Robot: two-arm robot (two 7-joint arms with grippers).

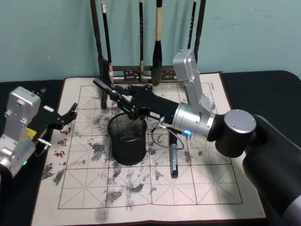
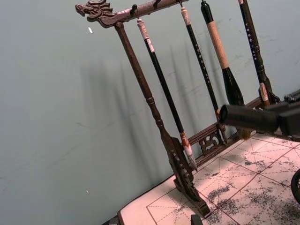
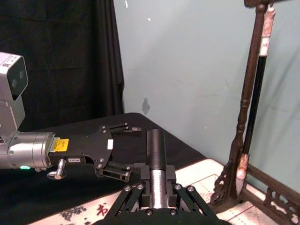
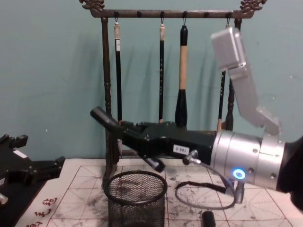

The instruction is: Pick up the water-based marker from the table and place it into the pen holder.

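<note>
Against the teal wall (image 1: 47,37), the right tool (image 1: 127,101) pinches the marker (image 1: 109,89) clearly slanted above the pen holder (image 1: 124,153) — released at that slant, it could lodge crosswise and tumble off — while the left tool (image 1: 70,115) idles spread, well left of it.

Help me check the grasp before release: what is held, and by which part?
The right gripper holds the marker by its barrel, the dark end jutting out ahead. The left gripper holds nothing.
</note>
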